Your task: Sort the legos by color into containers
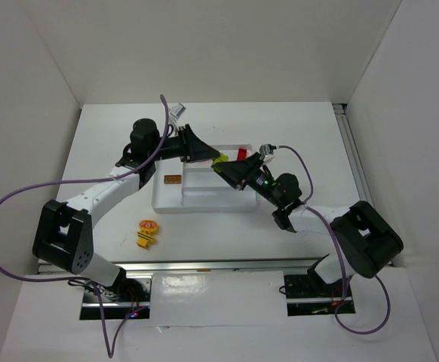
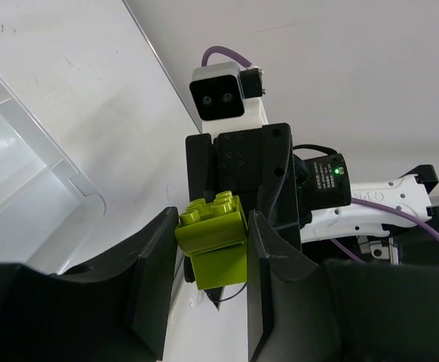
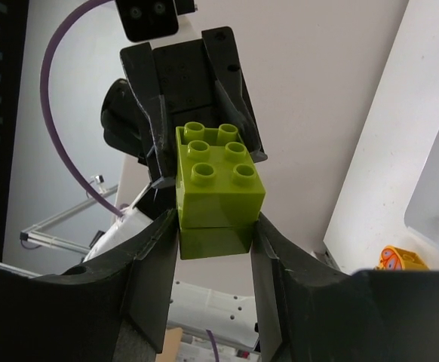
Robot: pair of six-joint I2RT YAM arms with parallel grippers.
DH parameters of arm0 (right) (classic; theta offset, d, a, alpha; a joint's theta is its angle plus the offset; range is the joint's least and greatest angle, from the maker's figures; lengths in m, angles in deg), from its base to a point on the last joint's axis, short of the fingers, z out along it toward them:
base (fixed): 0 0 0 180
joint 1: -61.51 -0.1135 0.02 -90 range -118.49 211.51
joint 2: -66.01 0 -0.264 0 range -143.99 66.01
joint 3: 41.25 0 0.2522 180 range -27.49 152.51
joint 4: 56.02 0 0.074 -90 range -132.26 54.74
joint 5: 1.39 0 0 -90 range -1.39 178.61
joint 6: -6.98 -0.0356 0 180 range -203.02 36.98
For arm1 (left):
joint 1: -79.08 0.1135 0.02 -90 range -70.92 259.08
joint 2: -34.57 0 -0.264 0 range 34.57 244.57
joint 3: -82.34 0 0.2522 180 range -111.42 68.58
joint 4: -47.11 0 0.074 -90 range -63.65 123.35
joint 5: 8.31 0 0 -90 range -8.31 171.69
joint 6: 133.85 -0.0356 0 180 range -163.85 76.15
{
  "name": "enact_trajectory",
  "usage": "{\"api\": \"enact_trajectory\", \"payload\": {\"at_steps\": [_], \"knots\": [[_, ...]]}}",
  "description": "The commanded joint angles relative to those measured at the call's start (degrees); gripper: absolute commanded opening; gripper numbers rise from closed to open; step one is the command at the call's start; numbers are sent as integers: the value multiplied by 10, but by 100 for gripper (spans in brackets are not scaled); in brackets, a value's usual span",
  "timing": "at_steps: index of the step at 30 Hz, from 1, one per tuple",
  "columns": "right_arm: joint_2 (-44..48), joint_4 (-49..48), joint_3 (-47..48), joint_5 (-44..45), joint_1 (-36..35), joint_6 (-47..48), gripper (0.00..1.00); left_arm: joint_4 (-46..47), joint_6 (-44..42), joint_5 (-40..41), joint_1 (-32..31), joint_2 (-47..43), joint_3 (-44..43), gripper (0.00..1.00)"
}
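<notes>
As left fingers (image 2: 153, 290) and right fingers (image 3: 153, 283) pinch it, the lime lego (image 3: 219, 182) (studded) gleams.

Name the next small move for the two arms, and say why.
Probably ease the arms apart: the left gripper and right gripper are both shut on the lime green legos, seemingly two stacked bricks, held above the tray.

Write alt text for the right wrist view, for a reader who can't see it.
The right gripper clamps the lower brick of a lime green lego stack between its two black fingers, studs facing the camera. The left gripper grips the stack from the far side. A yellow-orange lego shows at lower right.
</notes>
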Motion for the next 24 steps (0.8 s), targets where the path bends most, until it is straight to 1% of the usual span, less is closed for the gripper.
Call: {"api": "enact_trajectory", "payload": {"at_steps": [1, 4, 11, 14, 15, 16, 17, 18, 19, 20, 21, 22, 23, 24], "knots": [[20, 11, 6, -28, -21, 33, 10, 25, -16, -4, -3, 5, -38, 0], [25, 35, 6, -28, -28, 44, 10, 18, -16, 2, -3, 11, -49, 0], [74, 123, 6, -40, -34, 91, 10, 13, -16, 2, 2, 34, -67, 0], [111, 206, 14, -40, -34, 129, 10, -16, -33, 15, 15, 40, -80, 0], [140, 286, 20, -31, -34, 147, 10, -37, -41, 20, 26, 45, -98, 0], [157, 336, 31, -23, -34, 185, 10, -114, -75, 46, 31, 45, -111, 0], [175, 390, 41, -11, -34, 208, 10, -164, -97, 72, 31, 55, -124, 0], [210, 446, 51, 28, -34, 234, 10, -224, -119, 99, 39, 63, -163, 0], [226, 572, 79, 58, -34, 285, 10, -284, -165, 123, 39, 74, -185, 0], [240, 632, 93, 90, -41, 307, 10, -381, -183, 170, 39, 87, -205, 0], [251, 687, 107, 162, -41, 326, 10, -411, -195, 183, 39, 110, -219, 0], [270, 776, 120, 197, -41, 357, 10, -421, -201, 194, 39, 118, -219, 0], [276, 809, 140, 229, -41, 368, 10, -434, -207, 219, 39, 124, -219, 0], [276, 841, 150, 288, -41, 374, 10, -439, -214, 236, 30, 135, -219, 0]]}}
